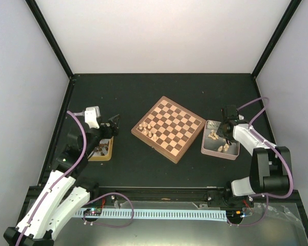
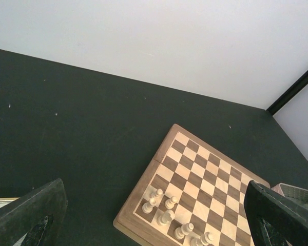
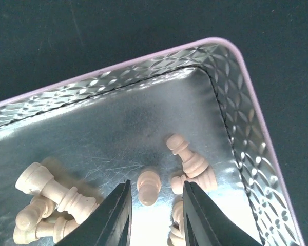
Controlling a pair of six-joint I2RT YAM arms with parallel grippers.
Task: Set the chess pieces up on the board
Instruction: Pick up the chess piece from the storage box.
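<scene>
The board (image 1: 169, 128) lies at mid-table, turned diagonally, with several pale chess pieces (image 1: 146, 129) standing along its left corner; the left wrist view shows the board (image 2: 205, 174) and these pieces (image 2: 169, 205) too. My right gripper (image 1: 227, 134) hangs low in the grey tray (image 3: 143, 66). Its fingers (image 3: 118, 215) are apart on either side of a pale pawn (image 3: 149, 187), with a gap on both sides. More pale pieces (image 3: 192, 161) lie loose around it. My left gripper (image 2: 154, 183) is wide open and holds nothing, left of the board.
A yellow-wood tray (image 1: 102, 154) with small pieces sits under my left arm. The grey tray (image 1: 210, 123) is just right of the board. A white cable rail (image 1: 159, 212) runs along the near edge. Black frame posts stand at the back corners.
</scene>
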